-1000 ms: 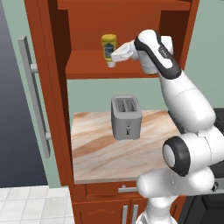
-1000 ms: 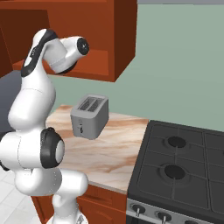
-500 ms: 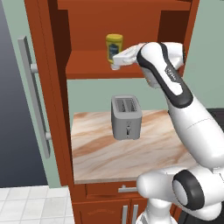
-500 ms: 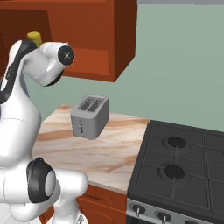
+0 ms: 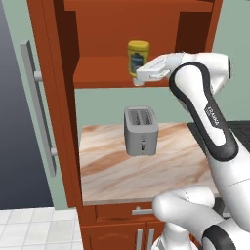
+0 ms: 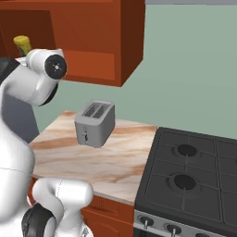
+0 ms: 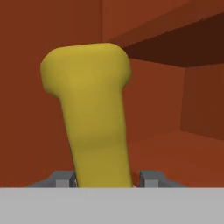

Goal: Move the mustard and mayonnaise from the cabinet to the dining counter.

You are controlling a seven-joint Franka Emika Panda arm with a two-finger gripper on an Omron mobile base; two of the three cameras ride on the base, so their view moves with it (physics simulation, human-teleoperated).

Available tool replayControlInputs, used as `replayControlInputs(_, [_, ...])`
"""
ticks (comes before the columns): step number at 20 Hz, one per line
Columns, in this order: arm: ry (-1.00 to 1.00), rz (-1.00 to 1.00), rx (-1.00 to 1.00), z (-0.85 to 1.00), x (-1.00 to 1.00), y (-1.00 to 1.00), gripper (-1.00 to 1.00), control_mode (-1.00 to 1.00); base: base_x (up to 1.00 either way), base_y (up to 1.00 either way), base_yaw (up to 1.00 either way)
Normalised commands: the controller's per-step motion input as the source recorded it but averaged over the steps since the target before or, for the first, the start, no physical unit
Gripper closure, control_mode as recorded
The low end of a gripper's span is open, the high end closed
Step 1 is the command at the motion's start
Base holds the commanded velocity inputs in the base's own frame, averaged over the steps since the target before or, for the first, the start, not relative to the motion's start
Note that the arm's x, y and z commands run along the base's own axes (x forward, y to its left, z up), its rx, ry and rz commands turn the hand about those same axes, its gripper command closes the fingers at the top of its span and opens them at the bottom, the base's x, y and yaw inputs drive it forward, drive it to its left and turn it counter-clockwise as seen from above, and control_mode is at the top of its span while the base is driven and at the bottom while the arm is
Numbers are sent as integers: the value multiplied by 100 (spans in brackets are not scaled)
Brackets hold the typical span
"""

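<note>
while i've got the hand up at the shelf, here's the read:
gripper: gripper [image 5: 139, 78] is partly closed with the mustard [image 5: 138, 57] between the tips; hand view has the bottle filling the gap between both fingertips [image 7: 151, 178], so i judge it's clamped low on the body, though i can't see actual contact.
mustard: upside down on the lower shelf of the cabinet [image 5: 58, 97], long axis vertical, cap down; its yellow top [image 6: 21, 43] peeks over the arm in the right base view.
direction: bottle sits at 12 o'clock off the hand, dead ahead and centred.
mayonnaise: can't pick it out anywhere, so i won't place it.
edges: shelf lip right under the hand, cabinet side wall at 9 o'clock, upper shelf board at 12 above the bottle's base.
open room: clear way out is straight back toward me; toaster [image 5: 140, 130] stands below on the small counter [image 5: 112, 171], so i'd judge a slight lift, then withdraw level before dropping.
risk: snagging the base on the board above if i lift much.
</note>
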Motion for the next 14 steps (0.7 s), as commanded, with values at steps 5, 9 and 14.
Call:
replayControlInputs(5, [2,-1,2,4,-91,-31,100,-100,0,0,0])
replayControlInputs(9, [13,-14,15,1,-81,-24,100,-100,0,0,0])
replayControlInputs(14, [12,-8,14,-6,-80,-29,100,-100,0,0,0])
